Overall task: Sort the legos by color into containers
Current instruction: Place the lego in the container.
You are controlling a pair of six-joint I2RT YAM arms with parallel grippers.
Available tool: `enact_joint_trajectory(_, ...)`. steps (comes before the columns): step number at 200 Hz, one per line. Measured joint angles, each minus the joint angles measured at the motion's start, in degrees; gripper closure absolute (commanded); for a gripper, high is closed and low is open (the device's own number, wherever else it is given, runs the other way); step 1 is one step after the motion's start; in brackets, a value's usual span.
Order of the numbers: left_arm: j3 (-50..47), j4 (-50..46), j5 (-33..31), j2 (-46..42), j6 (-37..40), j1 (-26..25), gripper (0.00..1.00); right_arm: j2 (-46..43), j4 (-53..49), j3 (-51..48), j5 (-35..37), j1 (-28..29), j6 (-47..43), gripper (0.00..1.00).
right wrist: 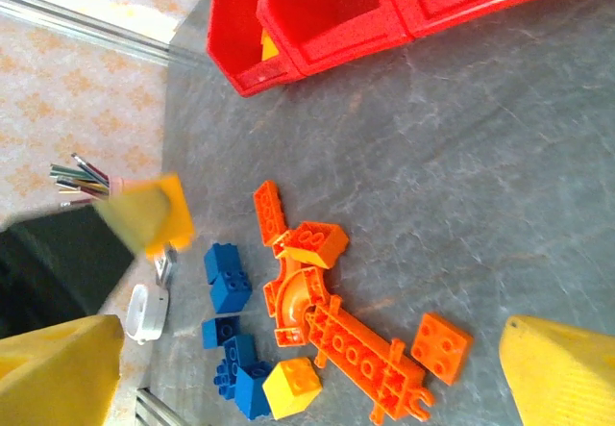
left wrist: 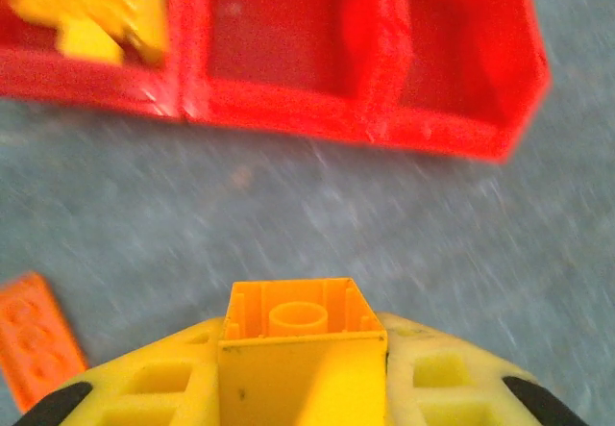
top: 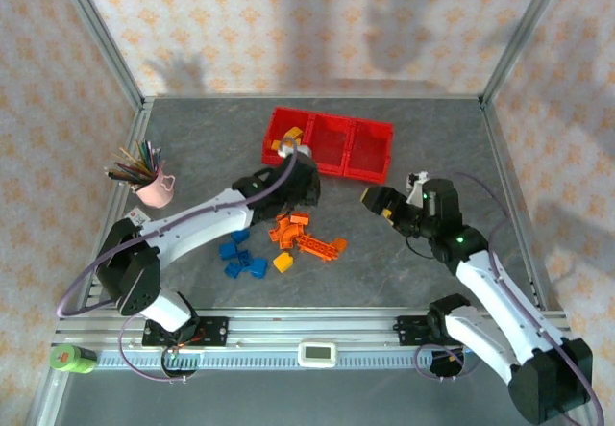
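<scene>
Held: yellow lego (left wrist: pixel 300 330) clenched in the left gripper (top: pixel 291 168), centre of the top view.
Bins: containers (top: pixel 375 168) upper centre, near rim just beyond that gripper; yellow bricks (left wrist: pixel 91 12) in the leftmost.
Pile: loose legos (top: pixel 303 236) mid-frame.
Room: right gripper (top: pixel 377 199) spread, empty; bare table (top: pixel 357 226) between it and the pile.

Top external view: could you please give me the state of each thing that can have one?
Left tool, shut on a yellow brick.
Right tool, open, empty.
Left bin, holds yellow bricks.
Middle bin, empty.
Right bin, empty.
Cup, upright, holding pencils.
Table bricks, loose, unsorted.
</scene>
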Motion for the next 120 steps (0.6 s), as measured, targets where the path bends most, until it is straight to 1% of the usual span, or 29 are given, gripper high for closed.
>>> enact_joint_trajectory(19, 4.5, 0.5, -0.2, 3.5, 1.3, 5.3, 0.72, 4.3, 4.1, 1.0, -0.7, 0.9, 0.1, 0.00)
enact_joint_trajectory(41, 11.2, 1.0, -0.4, 10.9, 2.8, 10.1, 0.72, 8.9, 7.5, 2.9, -0.8, 1.6, 0.1, 0.00)
enact_joint_trajectory(64, 17.6, 1.2, -0.4, 18.6, 3.9, 13.4, 0.72, 12.7, 9.8, 5.2, -0.6, 1.6, -0.2, 0.00)
enact_joint_trajectory(87, 25.1, 0.8, -1.1, 26.8, 4.9, 15.6, 0.71, 15.5, 11.1, 6.7, -0.1, 1.6, -0.8, 0.00)
enact_joint_trajectory(97, 28.5, 0.6, -1.3, 30.2, 5.1, 16.3, 0.68, 16.2, 11.7, 6.9, 0.1, 1.6, -1.0, 0.00)
enact_joint_trajectory(103, 30.8, 0.4, -1.4, 32.3, 5.3, 16.8, 0.64, 16.6, 11.8, 6.9, 0.3, 1.6, -1.0, 0.00)
enact_joint_trajectory(120, 36.1, -0.3, -1.5, 36.5, 6.0, 17.8, 0.56, 17.4, 12.3, 6.9, 0.7, 1.6, -1.2, 0.00)
